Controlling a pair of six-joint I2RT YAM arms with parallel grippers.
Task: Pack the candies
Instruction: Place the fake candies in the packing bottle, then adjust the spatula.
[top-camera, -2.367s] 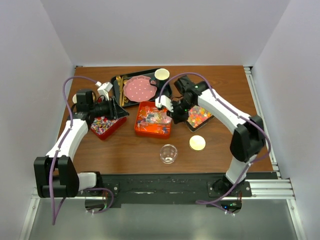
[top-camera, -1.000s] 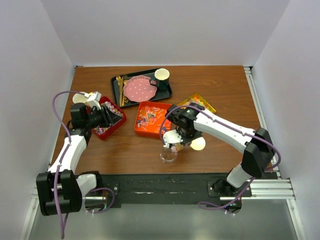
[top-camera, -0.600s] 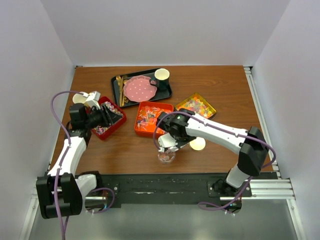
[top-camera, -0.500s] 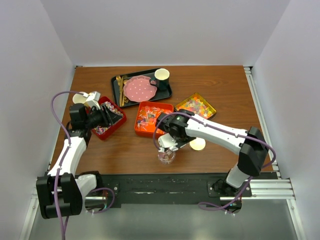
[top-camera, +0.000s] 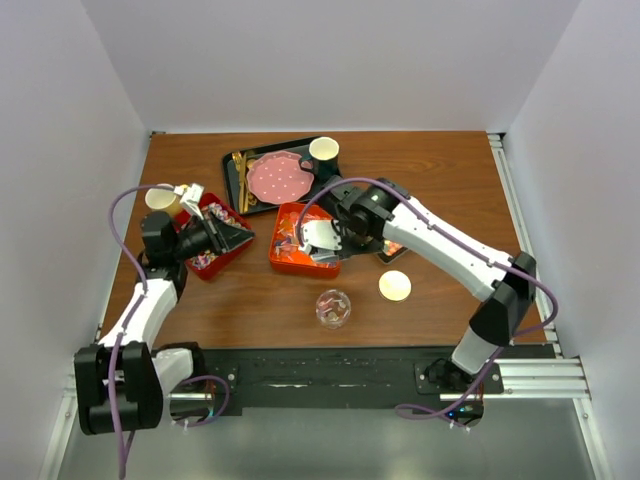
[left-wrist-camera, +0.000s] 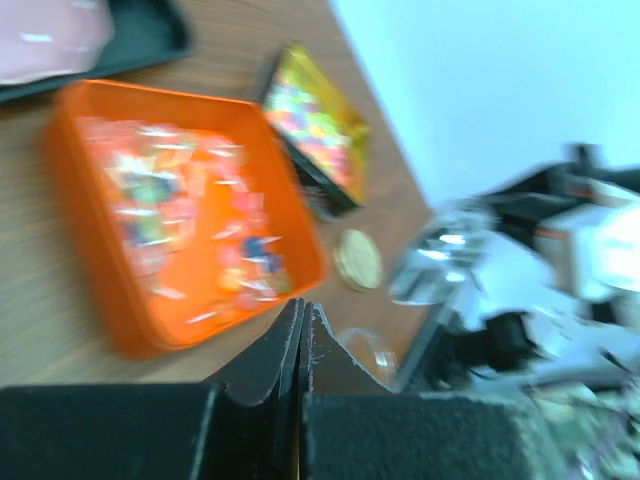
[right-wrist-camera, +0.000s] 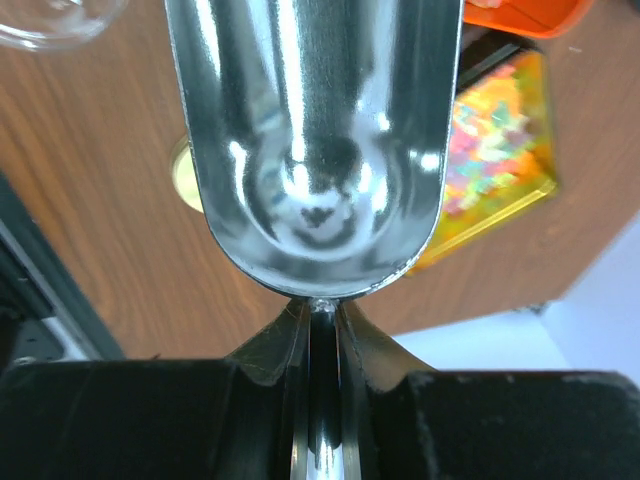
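The left hand (left-wrist-camera: 301, 322) is pinched tight and has nothing in it. Seen from above, it hangs over the red tray (top-camera: 212, 276). The candies (top-camera: 201, 258) in that tray are purple, pink and white. They lie in a heap just behind the fingers.

Out past the fingertips sits the orange tray (left-wrist-camera: 105, 310). It is full of small wrapped candies (left-wrist-camera: 180, 210) in many colors. They look blurry from this hand. They lie in a jumble and point every way, so no one line runs through them. Past the far corner of that tray is the yellow tray (left-wrist-camera: 322, 186). A round gold lid (left-wrist-camera: 358, 260) lies on the table (top-camera: 440, 170) beside it.

The right hand (right-wrist-camera: 318, 322) is squeezed shut on the thin handle of a shiny scoop (right-wrist-camera: 315, 130). The scoop sticks straight out from the fingers, and there is nothing inside it. Seen from above, it hangs over the side of the orange tray nearest this hand.

To the right of the scoop, the yellow tray holds tiny candies (right-wrist-camera: 495, 140) in yellow, orange and green, packed close. They are too small to tell which way any one points.

Far out on the left, past the scoop's mouth, is a clear bowl (top-camera: 335, 308). It stands apart from both hands and has a few pink bits in it.
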